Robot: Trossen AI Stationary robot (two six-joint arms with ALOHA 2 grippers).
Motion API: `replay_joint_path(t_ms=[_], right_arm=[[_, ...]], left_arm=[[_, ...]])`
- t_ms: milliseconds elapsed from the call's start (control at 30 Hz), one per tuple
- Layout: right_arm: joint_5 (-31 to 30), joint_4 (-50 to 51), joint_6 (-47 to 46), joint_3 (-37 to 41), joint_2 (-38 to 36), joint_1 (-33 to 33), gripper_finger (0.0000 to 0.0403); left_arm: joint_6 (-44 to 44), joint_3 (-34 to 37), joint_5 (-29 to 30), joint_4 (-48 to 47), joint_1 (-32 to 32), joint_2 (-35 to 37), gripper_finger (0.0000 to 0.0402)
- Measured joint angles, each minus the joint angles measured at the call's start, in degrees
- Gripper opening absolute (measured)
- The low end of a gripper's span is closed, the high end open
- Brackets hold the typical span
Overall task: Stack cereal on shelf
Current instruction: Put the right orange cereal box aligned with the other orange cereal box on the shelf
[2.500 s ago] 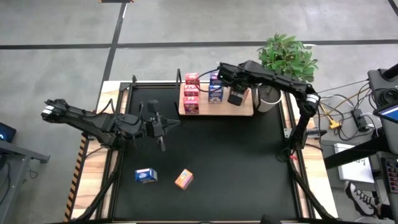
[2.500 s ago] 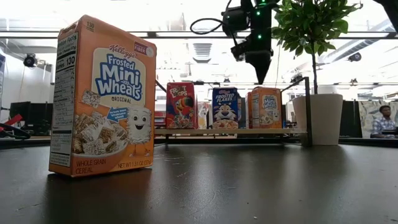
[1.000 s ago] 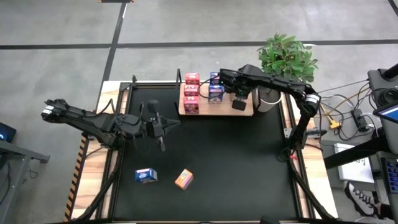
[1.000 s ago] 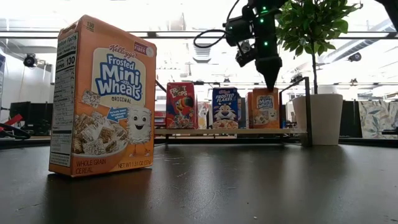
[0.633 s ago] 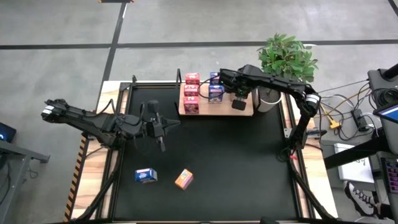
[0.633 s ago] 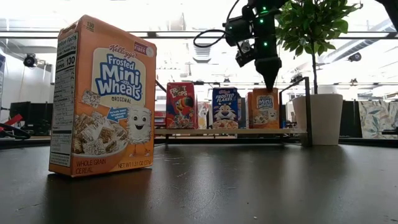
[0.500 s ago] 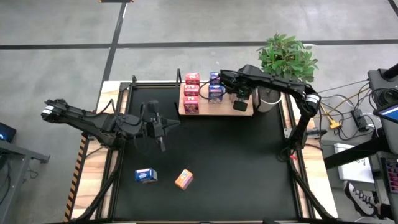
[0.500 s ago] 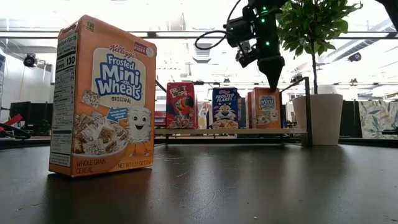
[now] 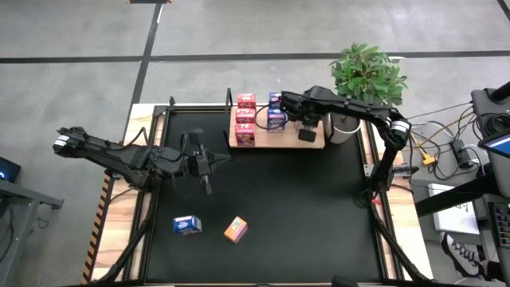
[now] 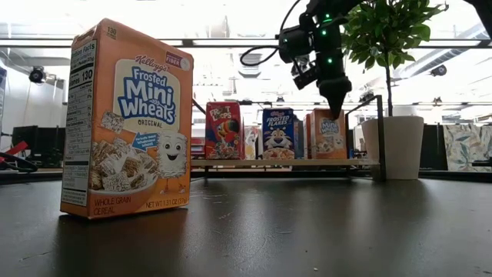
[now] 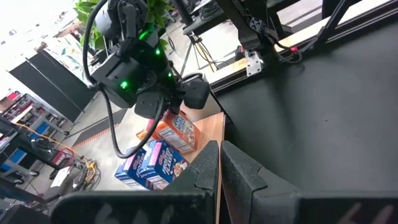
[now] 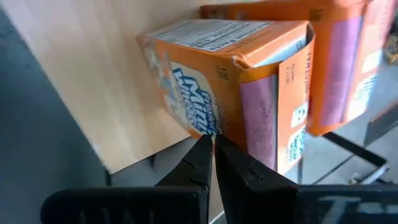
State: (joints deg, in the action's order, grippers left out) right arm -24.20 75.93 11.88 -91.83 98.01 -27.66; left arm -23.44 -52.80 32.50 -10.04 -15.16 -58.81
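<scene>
The shelf (image 9: 288,141), a light-wood board, lies at the table's far edge. On it stand red cereal boxes (image 9: 245,119), blue ones (image 9: 276,112) and orange ones (image 10: 327,135). My right gripper (image 12: 213,144) is shut and points steeply down at the front orange box (image 12: 217,74) on the shelf's right end. A blue box (image 9: 186,225) and an orange box (image 9: 235,229) stand on the black table near its front edge. My left gripper (image 9: 209,164) waits shut over the table's left half. My right gripper meets the front orange box at the upper edge of its printed face (image 12: 210,127) with its shut fingertips. It comes from above, slanting down. The box stands on the shelf board (image 12: 87,74), with a second orange box (image 12: 348,68) behind it.
A potted plant (image 9: 362,76) in a white pot (image 10: 401,146) stands just right of the shelf, close to my right arm. A thin black post (image 10: 379,135) rises at the shelf's right end. Black tabletop (image 9: 303,207) stretches between the shelf and the two loose boxes.
</scene>
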Motion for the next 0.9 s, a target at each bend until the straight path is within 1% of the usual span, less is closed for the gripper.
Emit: replay_joint_path(t_ms=[200,367,500,900], right_arm=[[-0.42,-0.68,0.79,0.0,0.0,-0.13,0.0011],[2.09,3.55,0.75,-0.12,-0.72,-0.11,0.0011],[2.24,4.82,0.67,-0.31,-1.78,-0.11,0.0011],[2.4,-2.3,3.76,-0.33,-2.38,-0.11,0.0011]], left_arm=[[0.0,0.0,-0.01,0.04,0.0,0.0,0.0],[-0.01,0.0,-0.03,0.07,0.0,0.0,0.0],[0.0,0.0,-0.06,0.07,-0.01,0.0,0.0],[-0.22,0.0,-0.34,0.13,0.0,0.0,0.0]])
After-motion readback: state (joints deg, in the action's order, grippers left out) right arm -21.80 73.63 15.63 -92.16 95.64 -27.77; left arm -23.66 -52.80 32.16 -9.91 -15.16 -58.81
